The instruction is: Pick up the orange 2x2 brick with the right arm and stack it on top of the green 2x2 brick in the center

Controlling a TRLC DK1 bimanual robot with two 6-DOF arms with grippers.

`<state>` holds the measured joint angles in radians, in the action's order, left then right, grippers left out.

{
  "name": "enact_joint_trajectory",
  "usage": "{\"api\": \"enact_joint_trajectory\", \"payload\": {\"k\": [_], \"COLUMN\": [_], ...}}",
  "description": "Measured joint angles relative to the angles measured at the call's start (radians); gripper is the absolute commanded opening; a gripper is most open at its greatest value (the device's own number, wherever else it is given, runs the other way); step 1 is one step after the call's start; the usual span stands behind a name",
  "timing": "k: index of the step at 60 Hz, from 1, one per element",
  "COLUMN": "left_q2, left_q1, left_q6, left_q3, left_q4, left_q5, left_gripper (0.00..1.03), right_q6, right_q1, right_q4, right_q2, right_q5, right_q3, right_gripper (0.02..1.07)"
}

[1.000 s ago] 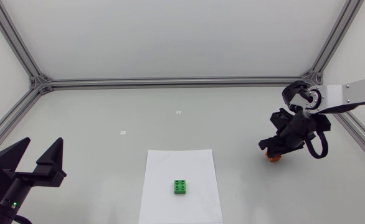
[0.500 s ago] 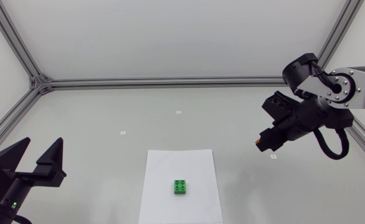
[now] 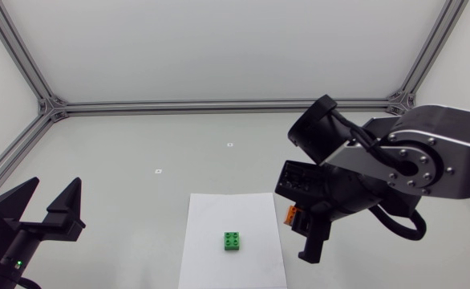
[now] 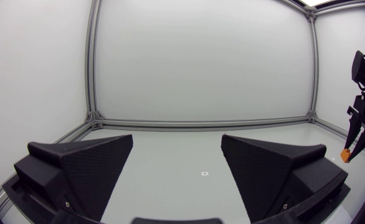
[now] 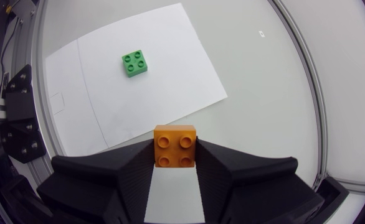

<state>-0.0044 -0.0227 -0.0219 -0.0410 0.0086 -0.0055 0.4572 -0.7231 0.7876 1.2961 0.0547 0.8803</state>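
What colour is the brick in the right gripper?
The brick is orange; clearest in right wrist view.

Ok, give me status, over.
Right gripper shut on orange brick, held in the air. Left gripper open, empty. Green brick bare on the paper sheet; nothing in between.

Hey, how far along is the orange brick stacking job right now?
Done: the pickup. The right claw is shut on the orange brick, studs up.
In hand: the carry. The brick hangs near the edge of the white paper, not yet over the green brick.
Left: line it up over the green brick, press it on, release.
The left claw sits open, off to its side.
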Motion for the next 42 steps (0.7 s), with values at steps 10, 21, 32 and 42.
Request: {"api": "enact_joint_trajectory", "payload": {"k": [10, 21, 32, 42], "left_q2": [0.0, 0.0, 0.0, 0.0], "left_q1": [0.0, 0.0, 0.0, 0.0], "left_q6": [0.0, 0.0, 0.0, 0.0], "left_q3": [0.0, 0.0, 0.0, 0.0], "left_q4": [0.0, 0.0, 0.0, 0.0], "left_q5": [0.0, 0.0, 0.0, 0.0], "left_gripper": [0.99, 0.99, 0.99, 0.99], "right_q6": [0.015, 0.062, 0.072, 0.072], "right_q1": [-0.127, -0.176, -0.198, -0.208], "right_q4": [-0.009, -0.005, -0.008, -0.008], "right_q2": [0.024, 0.132, 0.24, 0.314], "right_q5": [0.008, -0.032, -0.03, -0.024], "right_q3": [-0.001, 0.027, 0.081, 0.163], "right_gripper": [0.08, 0.08, 0.08, 0.08]}}
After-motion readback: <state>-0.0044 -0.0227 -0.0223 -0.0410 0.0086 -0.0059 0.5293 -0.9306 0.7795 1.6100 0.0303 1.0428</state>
